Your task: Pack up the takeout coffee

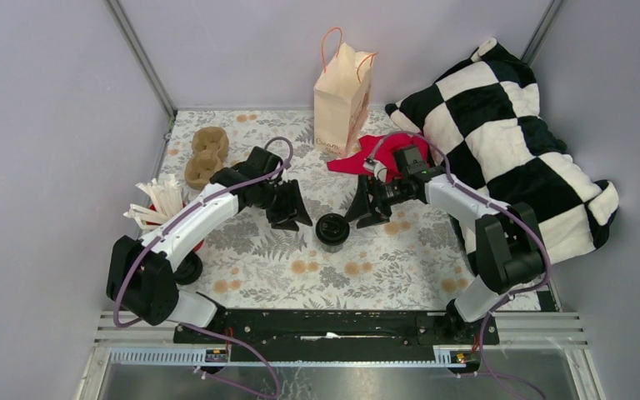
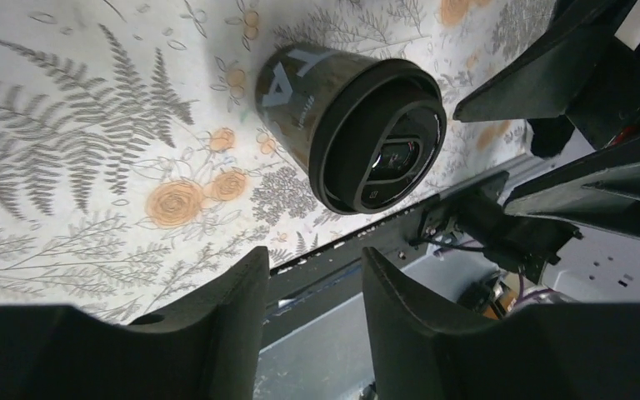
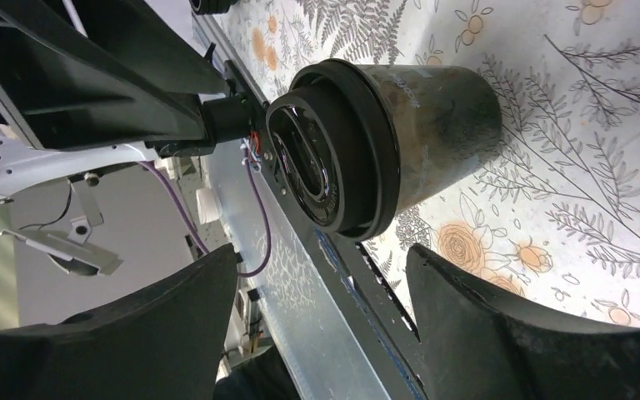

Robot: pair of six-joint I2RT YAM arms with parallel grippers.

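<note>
Several straws (image 1: 160,202): white, bunched at the far left, just beside the left arm (image 1: 196,218).
Cup tray (image 1: 207,155): brown cardboard, far-left corner of the table (image 1: 383,271), well apart from the coffee.
Left gripper (image 1: 294,218): well above the table, just left of the cup; fingers (image 2: 217,333) part-way apart, the gap looking narrower than the cup, nothing held.
Coffee cup (image 1: 332,229): black, lid on, standing upright mid-table, long axis vertical; untouched, between the two grippers and a shade nearer the bases than either.
Paper bag (image 1: 343,96): upright at the far edge, handles up, well beyond the cup.
Right gripper (image 1: 363,217): just right of the cup, fingers (image 3: 483,333) spread wide and empty.
Red cloth (image 1: 383,152): flat behind the right gripper, at the bag's foot.
Pillow (image 1: 508,142): black-and-white check, far right.
Relation for the next move: cup (image 3: 400,142) lies straight ahead of the right fingers, lid rim facing the wrist; right side looks nearer and wide enough to take it, likely the better pick. The left wrist view shows the cup (image 2: 350,125) ahead but further off.
</note>
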